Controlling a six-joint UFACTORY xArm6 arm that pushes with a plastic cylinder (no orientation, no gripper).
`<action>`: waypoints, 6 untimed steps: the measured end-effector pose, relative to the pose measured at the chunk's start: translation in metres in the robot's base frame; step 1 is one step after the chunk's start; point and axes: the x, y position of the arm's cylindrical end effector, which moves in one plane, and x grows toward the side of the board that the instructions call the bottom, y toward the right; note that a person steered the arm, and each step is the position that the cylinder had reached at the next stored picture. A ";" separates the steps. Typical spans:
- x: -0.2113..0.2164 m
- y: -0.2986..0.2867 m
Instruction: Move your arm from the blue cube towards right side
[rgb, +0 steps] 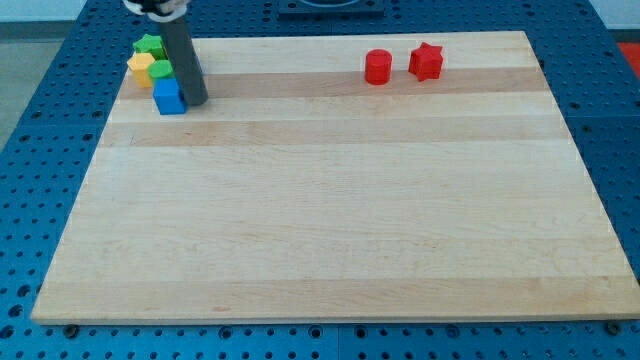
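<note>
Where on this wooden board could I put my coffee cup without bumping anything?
Anywhere below the red blocks and right of the blue cube is bare wood. Only the top-left corner is crowded: blue, yellow and green blocks huddle beside my tip.

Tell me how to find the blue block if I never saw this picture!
Look at the wooden board and go to its corner at the view's top left, where a few small blocks huddle. The blue cube is the lowest of that cluster, right beside my tip. Its neighbours are yellow and green; it is blue.
</note>
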 end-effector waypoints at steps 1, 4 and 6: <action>0.000 0.010; 0.060 0.239; -0.024 0.419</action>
